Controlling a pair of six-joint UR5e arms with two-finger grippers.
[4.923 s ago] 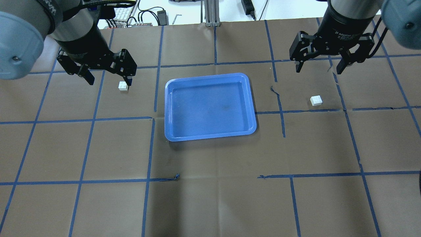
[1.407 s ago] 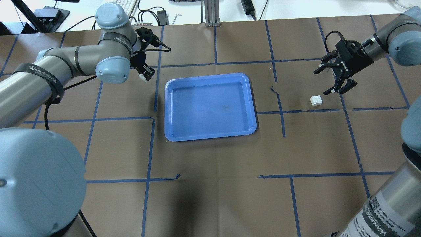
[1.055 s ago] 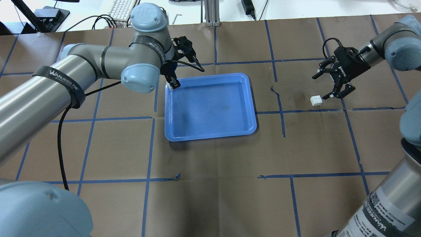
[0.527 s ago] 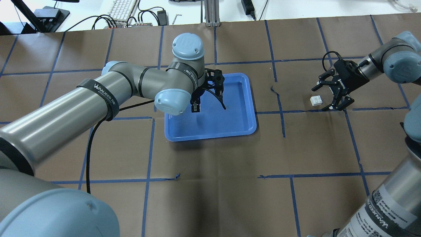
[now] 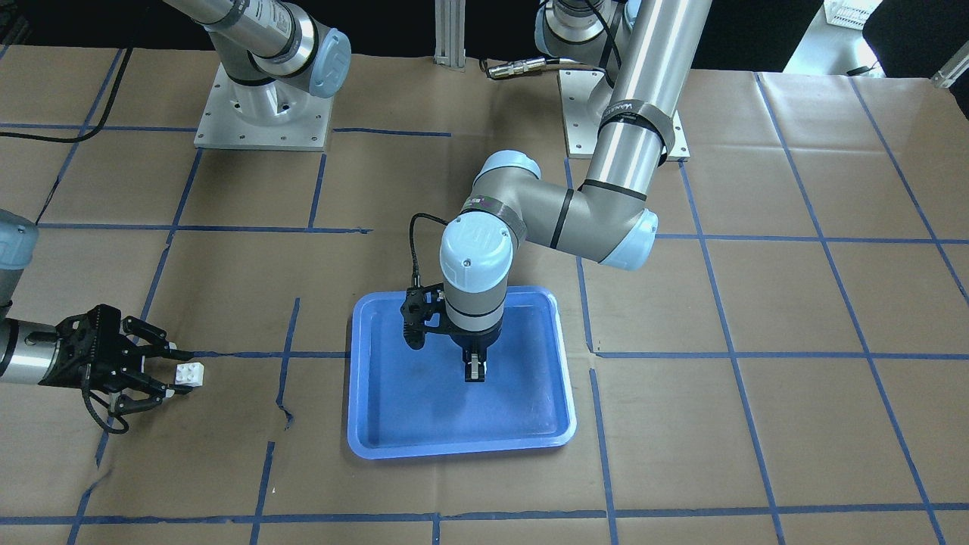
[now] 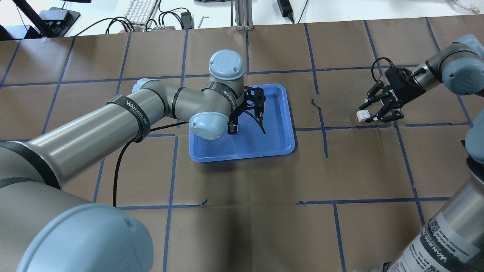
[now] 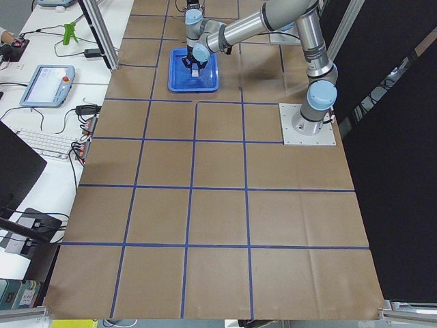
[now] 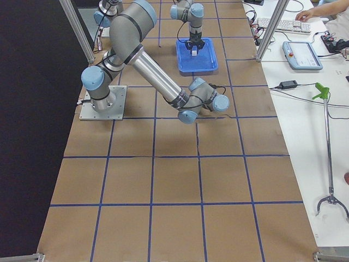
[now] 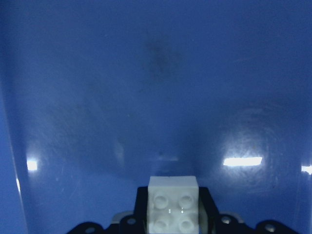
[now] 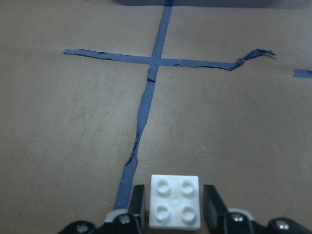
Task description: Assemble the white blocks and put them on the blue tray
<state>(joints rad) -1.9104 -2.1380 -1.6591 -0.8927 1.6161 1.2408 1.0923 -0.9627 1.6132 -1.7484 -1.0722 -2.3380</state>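
Note:
My left gripper [image 6: 232, 128] is shut on a white block [image 9: 173, 207] and holds it studs-up just above the middle of the blue tray [image 6: 242, 158]. It also shows in the front view [image 5: 474, 371], over the tray [image 5: 454, 448]. The second white block [image 6: 362, 116] sits on the brown paper at the right. My right gripper [image 6: 366, 113] is open and low at the table. Its two fingers stand on either side of that block [image 10: 174, 207] with small gaps, as the front view [image 5: 182, 372] also shows.
Brown paper with a grid of blue tape [image 6: 325, 128] covers the table. A torn tape strip [image 10: 146, 122] runs ahead of the right gripper. The left arm's long forearm [image 6: 94, 128] lies across the table's left half. Cables and a keyboard [image 6: 140, 11] lie beyond the far edge.
My left gripper took the first block from the table's left and carried it rightward over the tray's middle. My right gripper came down and forward until its fingers straddle the second block.

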